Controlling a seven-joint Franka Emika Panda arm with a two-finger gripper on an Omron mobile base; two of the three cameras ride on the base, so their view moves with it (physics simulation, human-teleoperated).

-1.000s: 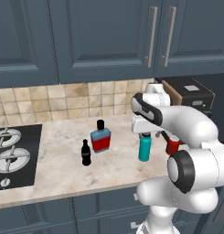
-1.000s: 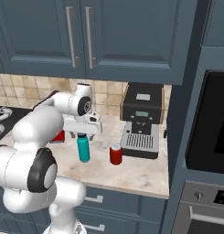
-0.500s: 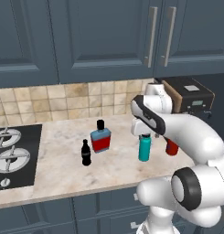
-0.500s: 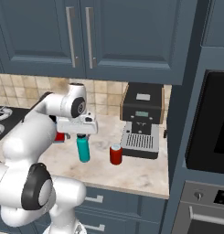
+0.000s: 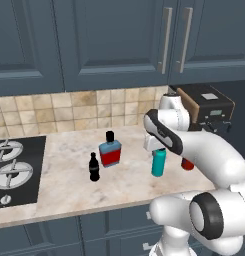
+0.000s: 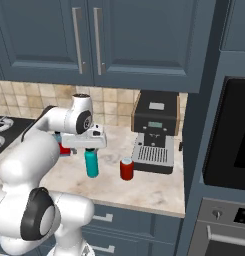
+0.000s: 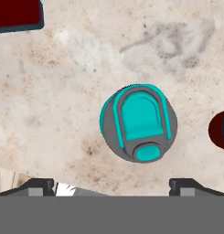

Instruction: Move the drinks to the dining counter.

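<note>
Teal bottle (image 5: 158, 162) stands capped and upright on the counter (image 5: 59, 185), hand (image 7: 111, 185) spread wide right above it, gripping nothing.

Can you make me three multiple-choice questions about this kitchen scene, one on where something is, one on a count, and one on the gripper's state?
1. Where does the teal bottle stand?
A. On the stove
B. On the marble counter, directly under the gripper
C. Inside the coffee machine

2. How many drink containers are on the counter?
A. Two
B. Six
C. Four

3. What state is the gripper in?
A. Open, holding nothing
B. Shut on the red can
C. Shut on the black bottle

Answers:
1. B: the hand view looks straight down on the bottle's cap.
2. C: teal bottle, red can, black bottle and blue bottle.
3. A: the fingertips stand wide apart, above the bottle.
</note>
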